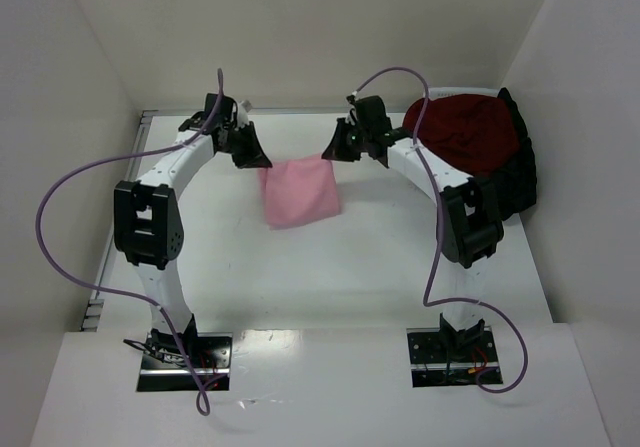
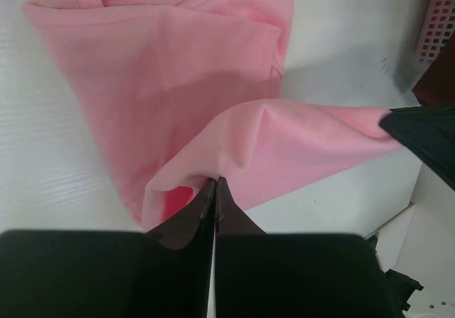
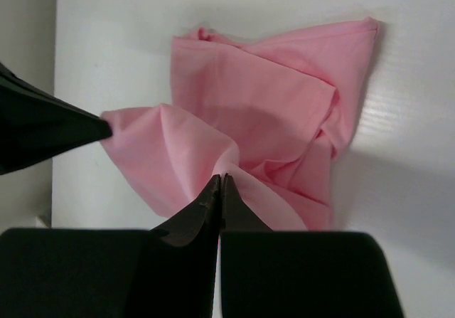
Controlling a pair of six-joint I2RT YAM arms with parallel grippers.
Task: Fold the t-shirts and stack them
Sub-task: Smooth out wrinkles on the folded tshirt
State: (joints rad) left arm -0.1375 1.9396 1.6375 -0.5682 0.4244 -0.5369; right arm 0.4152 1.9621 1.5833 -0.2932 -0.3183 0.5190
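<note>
The light pink t-shirt (image 1: 299,193) lies partly folded at the middle of the white table. My left gripper (image 1: 258,159) is shut on its far left corner, and my right gripper (image 1: 330,153) is shut on its far right corner. The held far edge is lifted between them. In the left wrist view my jaws (image 2: 215,181) pinch pink cloth (image 2: 178,76). In the right wrist view my jaws (image 3: 221,178) pinch pink cloth (image 3: 270,97). A dark red t-shirt (image 1: 468,131) lies on a black one (image 1: 518,177) at the far right.
White walls enclose the table on three sides. A pink perforated basket (image 2: 439,19) shows at the right edge of the left wrist view. Purple cables loop over both arms.
</note>
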